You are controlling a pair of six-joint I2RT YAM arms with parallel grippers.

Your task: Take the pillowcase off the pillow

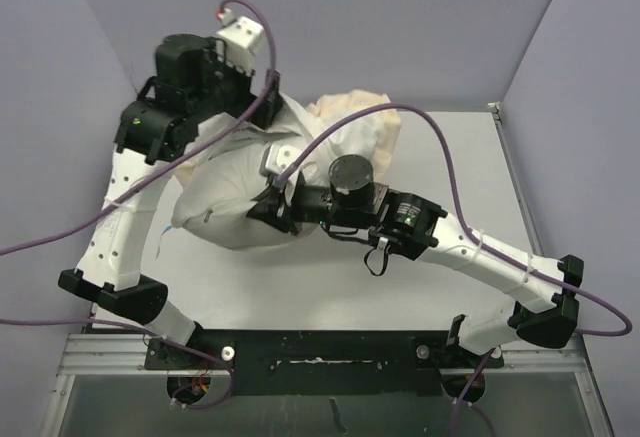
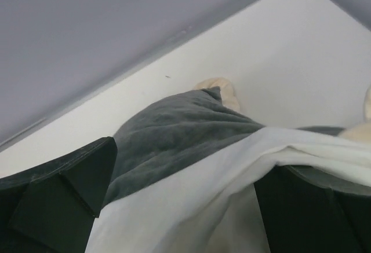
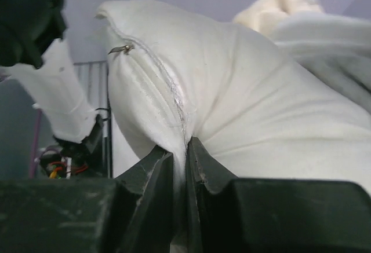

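Pillow (image 1: pixel 225 192), plump and white, is held up in the air above the counter (image 1: pixel 400 297), its zip pull (image 3: pixel 122 48) on the near-left side. Right hand (image 3: pixel 185 149) is pressed together on a fold of the pillow's white cloth beside the zip seam. Pillowcase (image 2: pixel 174 125) is bunched at the far end of the pillow, with the grey plush face and a white layer both showing and the peach frill (image 1: pixel 345 107) heaped toward the far right. Left hand (image 2: pixel 194 166) is spread wide at the far left, white cloth of the pillowcase lying between its fingers (image 2: pixel 58 201).
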